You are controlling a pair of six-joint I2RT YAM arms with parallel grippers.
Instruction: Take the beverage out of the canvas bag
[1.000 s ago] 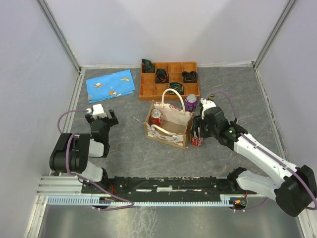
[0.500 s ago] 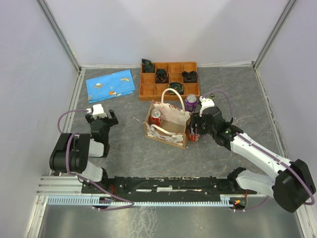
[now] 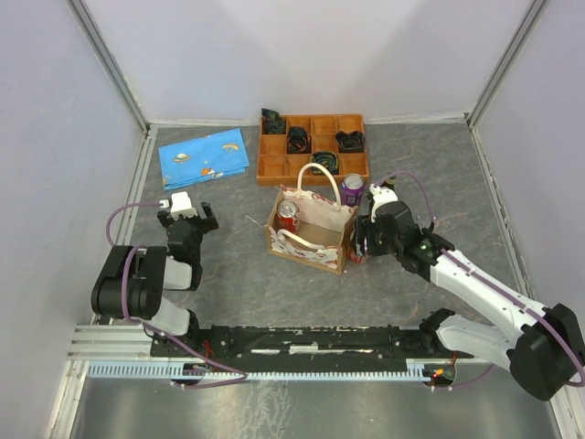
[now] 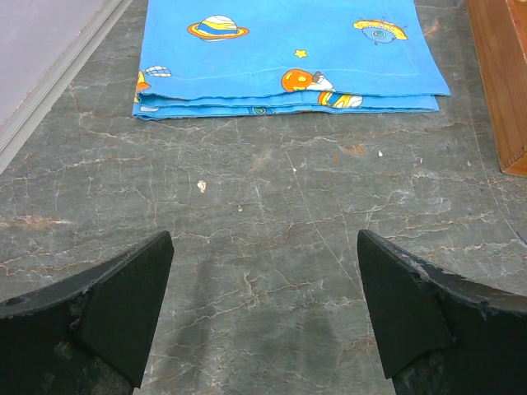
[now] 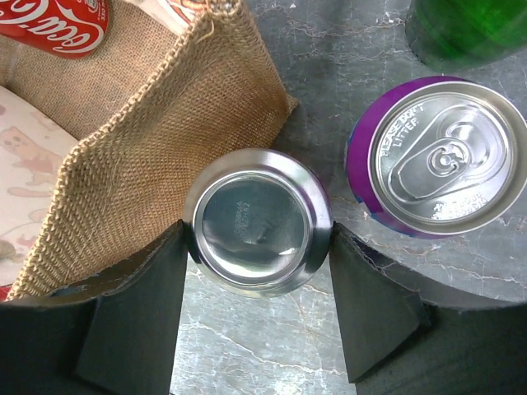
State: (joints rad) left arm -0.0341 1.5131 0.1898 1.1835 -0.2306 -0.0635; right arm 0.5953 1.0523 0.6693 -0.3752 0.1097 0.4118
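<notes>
Top external: the right gripper (image 3: pixel 362 245) is clamped on a red beverage can (image 3: pixel 359 255) just beside the right wall of the canvas bag (image 3: pixel 306 247); a second cola can (image 3: pixel 288 216) stands inside.

Left wrist: the left gripper (image 4: pixel 263 313) hangs over the tabletop (image 4: pixel 263 206), jaws apart.

Right wrist: the held can shows its concave base, so its long axis runs along the line of sight, apparently near vertical, base up. Set it down well by lowering straight, clear of the bag and the purple can (image 5: pixel 436 156), releasing once seated.
</notes>
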